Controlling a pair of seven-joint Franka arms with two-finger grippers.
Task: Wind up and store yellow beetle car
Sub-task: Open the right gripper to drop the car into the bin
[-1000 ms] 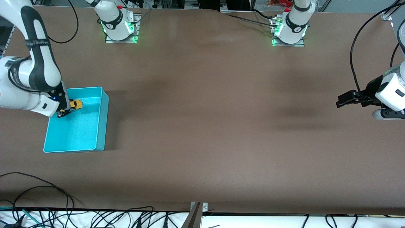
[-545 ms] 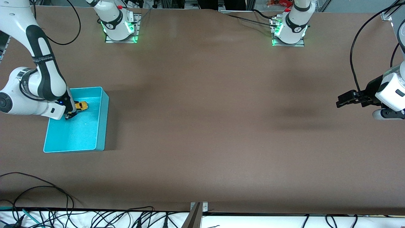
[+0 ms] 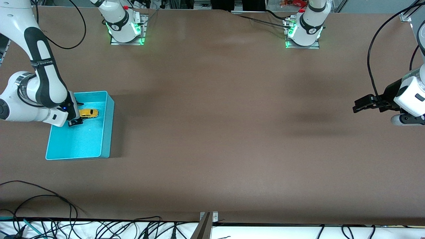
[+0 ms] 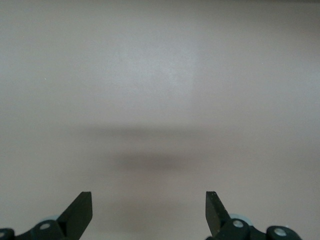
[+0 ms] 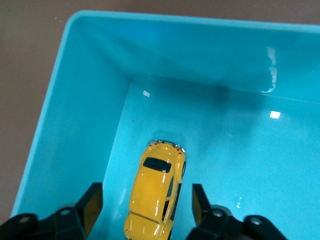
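With yellow beetle car (image 5: 156,192) lying in turquoise bin (image 3: 107,99) | right pincer (image 5: 147,202) fingers apart (car freed): lift straight | left pincer (image 4: 149,212) apart, waiting over desk (image 3: 215,132)

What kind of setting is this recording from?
Most likely a robotics lab bench: four arms bolted to a brown table, loose cables along its edge, and only a turquoise bin holding a yellow toy car.
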